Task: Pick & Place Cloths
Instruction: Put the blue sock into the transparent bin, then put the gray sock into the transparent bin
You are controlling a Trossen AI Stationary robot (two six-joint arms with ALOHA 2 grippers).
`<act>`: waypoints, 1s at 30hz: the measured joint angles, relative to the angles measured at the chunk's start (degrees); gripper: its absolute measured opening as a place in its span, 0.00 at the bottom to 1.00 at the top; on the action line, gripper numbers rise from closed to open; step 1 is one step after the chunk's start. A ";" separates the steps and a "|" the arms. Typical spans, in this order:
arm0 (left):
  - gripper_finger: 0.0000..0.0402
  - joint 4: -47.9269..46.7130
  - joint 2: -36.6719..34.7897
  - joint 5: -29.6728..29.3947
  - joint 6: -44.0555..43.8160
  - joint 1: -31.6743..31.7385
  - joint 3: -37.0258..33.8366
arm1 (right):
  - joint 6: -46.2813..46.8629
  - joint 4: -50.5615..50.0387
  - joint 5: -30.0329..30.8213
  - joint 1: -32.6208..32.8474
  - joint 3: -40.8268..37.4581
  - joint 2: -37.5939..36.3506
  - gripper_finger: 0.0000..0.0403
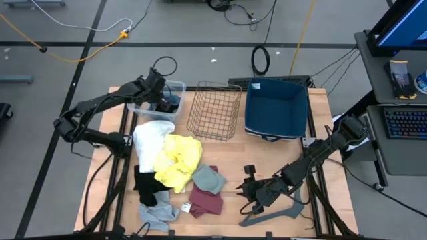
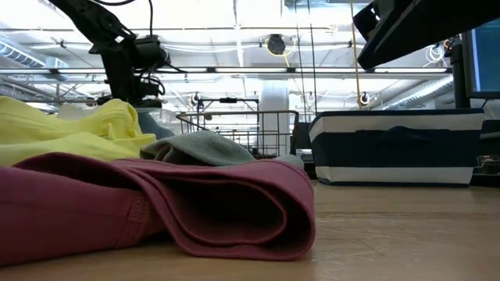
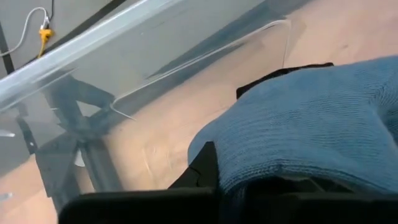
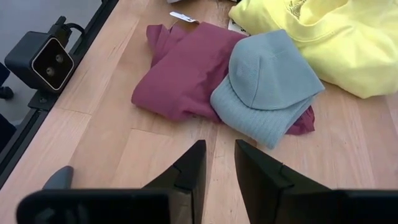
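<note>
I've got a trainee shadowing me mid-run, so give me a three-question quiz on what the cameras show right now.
1. True or false: the left hand is over the clear plastic bin, shut on a blue knitted cloth.
2. Which lies on the maroon folded cloth? A) yellow cloth B) grey-green knitted cloth C) white cloth
3. Fill in: the black wire basket stands between the clear bin and the ____ fabric bin.

Key: 1 true; 2 B; 3 navy

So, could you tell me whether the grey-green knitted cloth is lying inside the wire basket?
No, the grey-green knitted cloth lies on the wooden table, partly over the maroon cloth, well apart from the wire basket.
</note>
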 joint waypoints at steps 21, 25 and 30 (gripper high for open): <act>0.68 -5.24 -10.49 1.19 -1.25 -2.01 -0.02 | -6.56 5.94 -1.32 -2.90 -0.02 0.04 0.19; 0.72 -4.37 -17.95 5.68 -1.65 -4.18 -0.02 | -12.79 10.72 -7.02 -5.08 -0.02 0.04 0.19; 0.72 -3.54 -25.88 12.34 -2.99 -7.63 -0.02 | -17.67 13.18 -7.90 -6.98 -0.02 0.07 0.26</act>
